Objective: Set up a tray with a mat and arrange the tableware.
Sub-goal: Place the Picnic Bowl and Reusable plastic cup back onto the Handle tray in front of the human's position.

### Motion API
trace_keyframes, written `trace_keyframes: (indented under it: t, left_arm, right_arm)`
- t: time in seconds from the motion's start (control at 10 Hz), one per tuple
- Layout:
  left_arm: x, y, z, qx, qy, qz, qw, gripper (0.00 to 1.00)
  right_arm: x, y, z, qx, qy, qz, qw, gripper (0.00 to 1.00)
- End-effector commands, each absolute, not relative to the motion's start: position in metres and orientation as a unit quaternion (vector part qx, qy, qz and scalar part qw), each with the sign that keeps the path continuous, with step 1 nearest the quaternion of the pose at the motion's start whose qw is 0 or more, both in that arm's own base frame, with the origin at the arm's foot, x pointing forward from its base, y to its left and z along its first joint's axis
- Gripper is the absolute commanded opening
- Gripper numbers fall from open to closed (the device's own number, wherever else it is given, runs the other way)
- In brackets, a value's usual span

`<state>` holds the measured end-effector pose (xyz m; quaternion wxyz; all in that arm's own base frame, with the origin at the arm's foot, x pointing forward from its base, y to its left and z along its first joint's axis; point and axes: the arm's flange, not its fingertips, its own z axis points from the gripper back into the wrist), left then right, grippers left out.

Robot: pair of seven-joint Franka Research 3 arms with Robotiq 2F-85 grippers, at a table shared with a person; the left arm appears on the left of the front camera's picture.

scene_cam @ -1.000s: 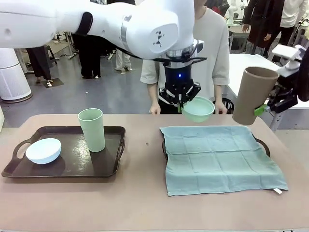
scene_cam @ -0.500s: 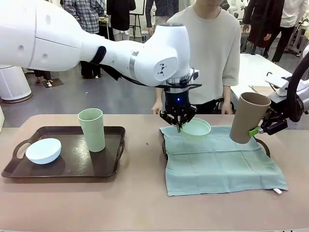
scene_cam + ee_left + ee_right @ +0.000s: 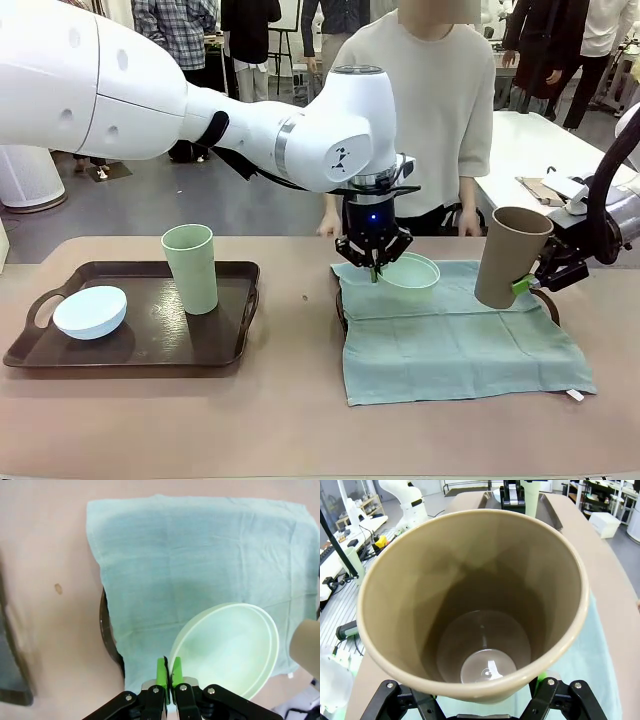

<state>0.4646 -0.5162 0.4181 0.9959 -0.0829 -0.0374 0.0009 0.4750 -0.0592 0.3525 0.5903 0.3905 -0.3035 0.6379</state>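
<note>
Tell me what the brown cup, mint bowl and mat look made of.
Brown cup: likely plastic, matte; smooth even walls, only a dull sheen at the bottom inside.
Mint bowl: likely the same matte plastic; thin rim, uniform colour, no glare.
Mat: woven cloth, soft; fold creases, visible weave and a small tag at one corner.

Front view: bright, even overhead indoor light; shadows soft, e.g. along near edge of mat (image 3: 450,340). Left arm (image 3: 200,100) w/ mild sheen, no harsh glare. Left wrist view: mint bowl (image 3: 230,650) fairly sharp, pic's left edge smeared and blurry. Right wrist view: tan cup (image 3: 470,605) v. close, wide-angle stretch, bg bent at edges; small glare spot on its bottom.
</note>
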Motion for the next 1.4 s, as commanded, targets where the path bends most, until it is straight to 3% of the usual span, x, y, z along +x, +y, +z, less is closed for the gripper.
trace_keyframes:
  t: [0.0,0.6,1.3]
  left_arm:
    - [0.463,-0.515,0.42,-0.082,-0.033,0.0,0.996,0.04]
    - [0.483,-0.526,0.375,-0.081,-0.091,-0.004,0.993,0.04]
    - [0.478,-0.54,0.363,-0.104,-0.081,-0.036,0.991,0.04]
  right_arm:
    - [0.475,-0.058,0.354,0.392,-0.304,0.64,0.587,0.81]
    - [0.49,-0.063,0.314,0.396,-0.32,0.634,0.582,0.81]
    - [0.497,-0.057,0.29,0.367,-0.327,0.651,0.578,0.81]
